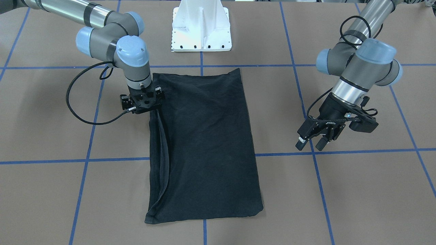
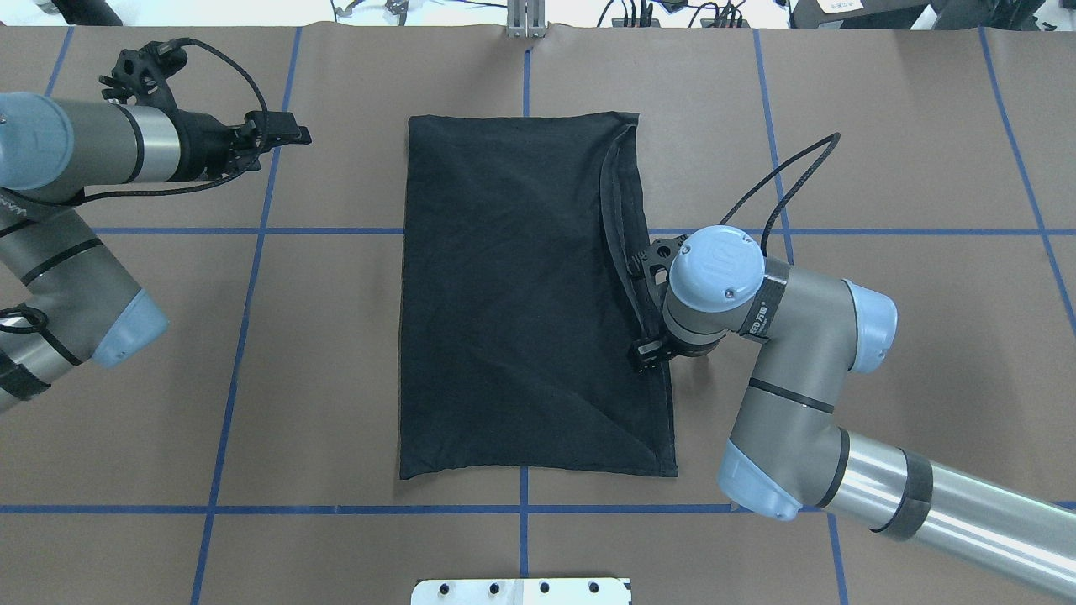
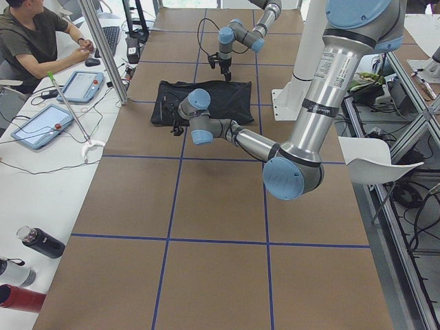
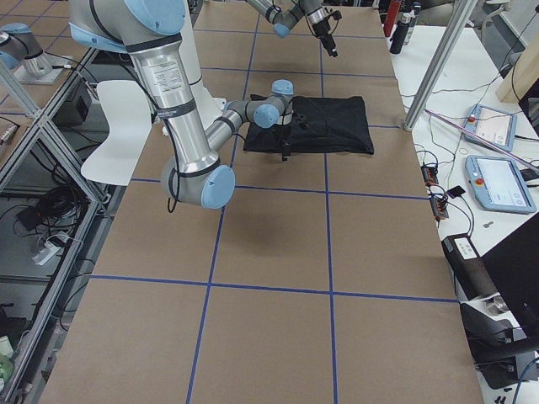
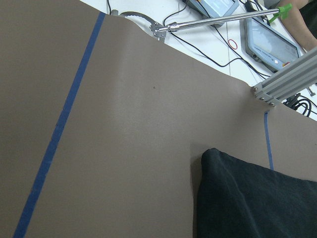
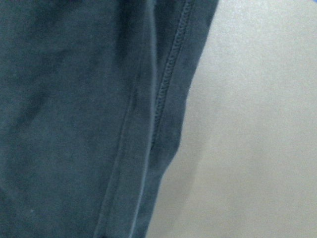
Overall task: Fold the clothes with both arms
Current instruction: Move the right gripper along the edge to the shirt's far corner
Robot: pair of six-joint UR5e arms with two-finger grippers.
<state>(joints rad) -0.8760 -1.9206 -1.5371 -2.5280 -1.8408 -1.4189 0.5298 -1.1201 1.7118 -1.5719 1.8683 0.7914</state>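
Note:
The clothes are one black T-shirt (image 1: 204, 143) (image 2: 521, 294), lying flat in a tall folded rectangle at the table's middle, plain side up. A loose hemmed layer curls along its edge on my right arm's side. My right gripper (image 1: 145, 108) (image 2: 646, 332) points straight down onto that edge, nearer its pedestal end. Its fingers are hidden under the wrist, so I cannot tell their state. The right wrist view shows only the shirt's hem (image 6: 168, 94) and bare table, very close. My left gripper (image 1: 310, 144) (image 2: 290, 134) hangs open and empty above the table, well clear of the shirt (image 5: 257, 198).
The white pedestal base (image 1: 201, 30) stands just behind the shirt. Blue tape lines (image 1: 204, 156) cross the brown table. In the left side view a person (image 3: 27, 41) sits at a side desk with tablets (image 3: 82, 86), and bottles (image 3: 38, 242) lie near the corner.

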